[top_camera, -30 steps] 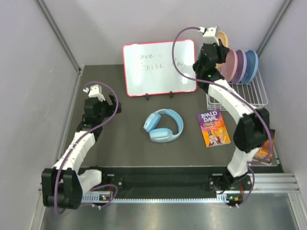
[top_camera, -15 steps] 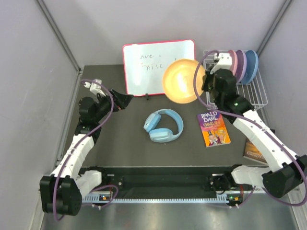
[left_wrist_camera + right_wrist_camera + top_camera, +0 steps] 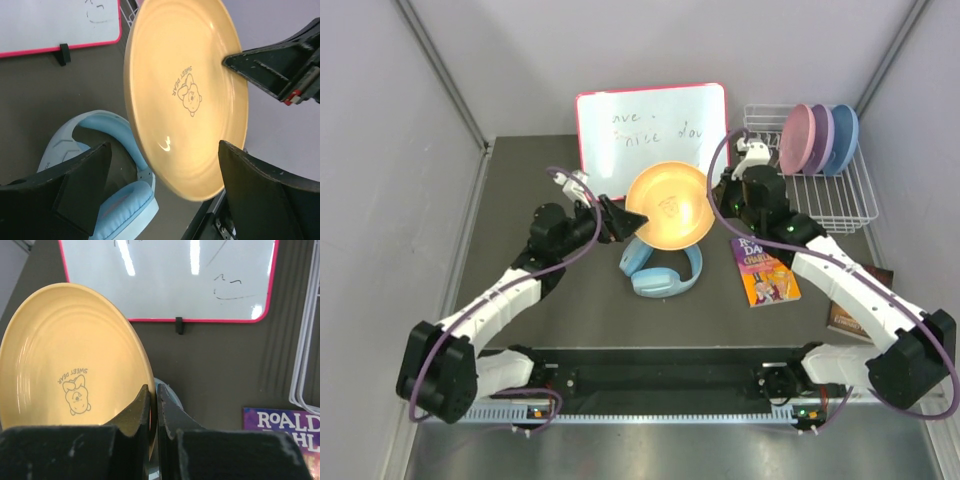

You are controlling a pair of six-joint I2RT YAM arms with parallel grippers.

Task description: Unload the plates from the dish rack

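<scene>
Plates unloaded so far: none set down, though the tan-orange plate [image 3: 669, 205] is out, hanging mid-table over the headphones [image 3: 660, 272]. The right gripper [image 3: 153, 390] pinches its 3 o'clock rim. The left gripper [image 3: 620, 220] gapes wide at its 9 o'clock edge; whether it touches, I cannot tell. The pink plate [image 3: 796, 140], lavender plate [image 3: 822, 138] and light blue plate [image 3: 846, 138] stand in the dish rack [image 3: 840, 200] at 1 o'clock. The headphones' top is hidden.

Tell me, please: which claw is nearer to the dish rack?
Right. The right claw, shut on the tan-orange plate, is just left of the dish rack; the left claw, open, is beyond the plate's far side.
</scene>
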